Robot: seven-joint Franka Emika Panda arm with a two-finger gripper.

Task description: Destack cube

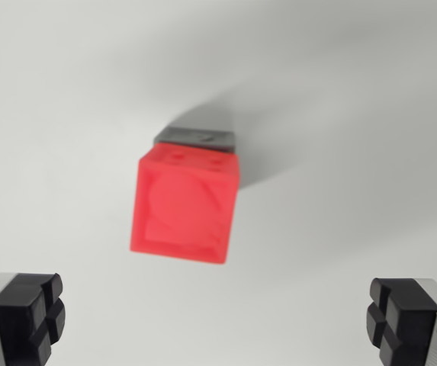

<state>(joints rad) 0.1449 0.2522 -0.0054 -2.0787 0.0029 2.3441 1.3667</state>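
The gripper (218, 320) hangs wide open above the stack, its two black pads (31, 313) at the lower corners, touching nothing. One red cube (184, 204) sits on one grey cube (197, 139), mostly hidden beneath it, on the white table (58, 99). To lift cleanly, centre the jaws over the red cube, descend squarely, and close on its side faces only.

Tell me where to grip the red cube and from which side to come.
Grip the red cube on its two flat side faces, on the wrist view's left and right, coming straight down from above. It sits on a grey block, so close high on the red faces only. The claw is open wide enough to straddle it, though slightly off-centre.
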